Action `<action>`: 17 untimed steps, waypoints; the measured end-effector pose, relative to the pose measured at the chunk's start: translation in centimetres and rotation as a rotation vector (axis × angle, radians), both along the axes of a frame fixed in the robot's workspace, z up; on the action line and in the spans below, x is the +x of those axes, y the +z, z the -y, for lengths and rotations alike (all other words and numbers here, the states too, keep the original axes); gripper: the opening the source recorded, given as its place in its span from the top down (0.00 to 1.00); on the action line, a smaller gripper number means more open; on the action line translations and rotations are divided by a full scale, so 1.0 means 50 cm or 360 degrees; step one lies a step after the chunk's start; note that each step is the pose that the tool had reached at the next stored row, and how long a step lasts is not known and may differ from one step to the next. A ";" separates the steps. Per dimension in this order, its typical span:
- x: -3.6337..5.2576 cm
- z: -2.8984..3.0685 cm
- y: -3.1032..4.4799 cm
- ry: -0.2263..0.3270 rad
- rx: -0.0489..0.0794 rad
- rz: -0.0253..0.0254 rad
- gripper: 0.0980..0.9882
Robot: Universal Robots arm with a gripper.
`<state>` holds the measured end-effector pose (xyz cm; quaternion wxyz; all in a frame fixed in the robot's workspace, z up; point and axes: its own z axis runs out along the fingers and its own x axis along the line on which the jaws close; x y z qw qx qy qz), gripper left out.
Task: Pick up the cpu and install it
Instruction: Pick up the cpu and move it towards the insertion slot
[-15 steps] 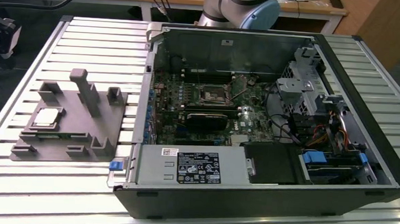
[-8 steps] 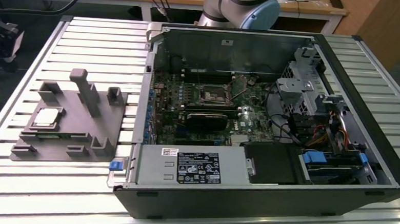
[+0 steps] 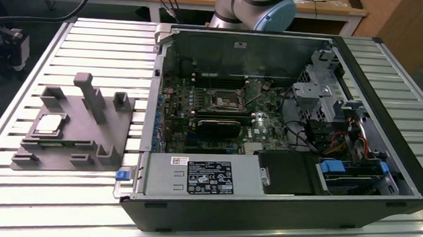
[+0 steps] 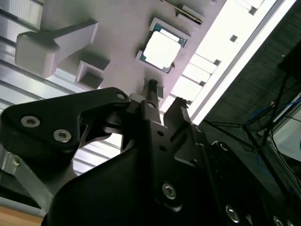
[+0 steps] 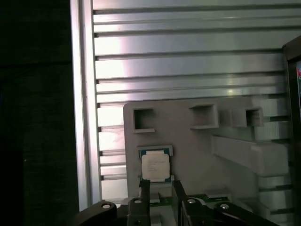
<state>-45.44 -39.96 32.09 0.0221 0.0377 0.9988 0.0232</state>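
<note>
The cpu (image 3: 50,123) is a small silver-topped square lying flat in a recess of the grey fixture (image 3: 87,144), at the exterior view's left. Both wrist views look down on it: the cpu (image 4: 162,47) (image 5: 155,165) sits in its pocket on the fixture (image 4: 122,28) (image 5: 188,141). My gripper (image 4: 165,94) (image 5: 161,186) hangs above the fixture, its black fingertips (image 5: 145,184) well above the chip. The jaws stand apart, open, with nothing between them and not touching the chip. The black-framed socket (image 3: 225,100) lies on the motherboard inside the open case.
The open computer case (image 3: 382,176) fills the middle and the exterior view's right, with a black heatsink block (image 3: 217,127), drive cages and cables. A tall post rises from the fixture near the chip. The slatted aluminium table (image 3: 48,202) lies all around.
</note>
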 end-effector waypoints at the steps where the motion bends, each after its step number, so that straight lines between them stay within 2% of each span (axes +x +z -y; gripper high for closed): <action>1: 0.000 0.000 -0.003 0.0000 0.0000 0.00000 0.72; 2: 0.000 0.000 -0.005 0.0000 0.0000 0.00000 0.72; 4: 0.000 0.000 -0.010 0.0000 0.0000 0.00002 0.59; 5: 0.000 0.000 -0.013 0.0000 0.0000 0.00002 0.59; 7: 0.000 0.000 -0.019 0.0000 0.0000 0.00001 0.45; 8: 0.000 0.000 -0.023 0.0000 0.0001 0.00000 0.45; 10: 0.000 0.001 -0.030 0.0000 0.0001 -0.00002 0.33; 11: 0.000 0.001 -0.034 0.0000 0.0001 0.00000 0.33; 12: 0.000 0.001 -0.038 0.0000 0.0001 0.00000 0.26; 13: 0.000 0.002 -0.041 0.0001 0.0000 0.00001 0.26; 14: 0.000 0.002 -0.045 0.0002 -0.0001 0.00000 0.19; 17: 0.000 0.007 -0.056 0.0007 -0.0001 -0.00004 0.19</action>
